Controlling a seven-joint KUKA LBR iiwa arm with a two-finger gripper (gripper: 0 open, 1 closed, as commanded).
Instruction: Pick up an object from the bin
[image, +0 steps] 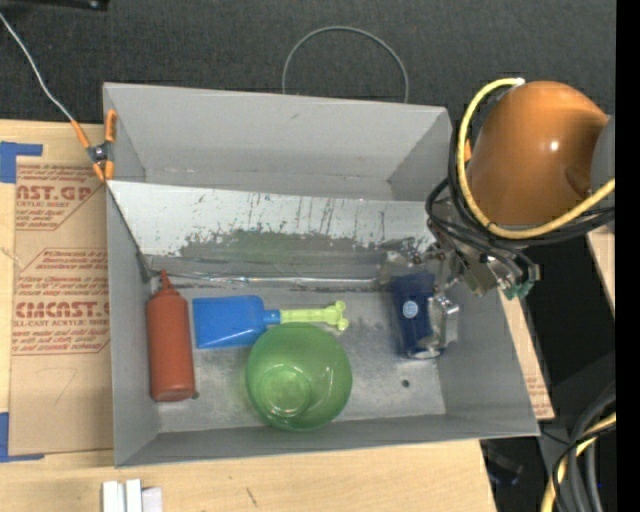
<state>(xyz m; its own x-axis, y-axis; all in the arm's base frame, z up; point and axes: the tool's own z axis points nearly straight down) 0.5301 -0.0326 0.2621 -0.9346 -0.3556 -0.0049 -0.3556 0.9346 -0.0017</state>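
A grey bin seen from above. Near its right wall the pincer sits low, right against a dark blue block on the bin floor. Whether it is spread or pinching cannot be told. Further left lie a green cup, a blue scoop and a red bottle.

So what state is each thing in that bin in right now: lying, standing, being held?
Bottle: red, lying flat on the left, cap towards the back.
Scoop: blue, lying flat, yellow-green handle pointing right.
Cup: green, standing at the front; which end is up, I cannot tell.
Container: dark blue, lying on the right, not lifted.
Gripper: lowered right against the container's right side.
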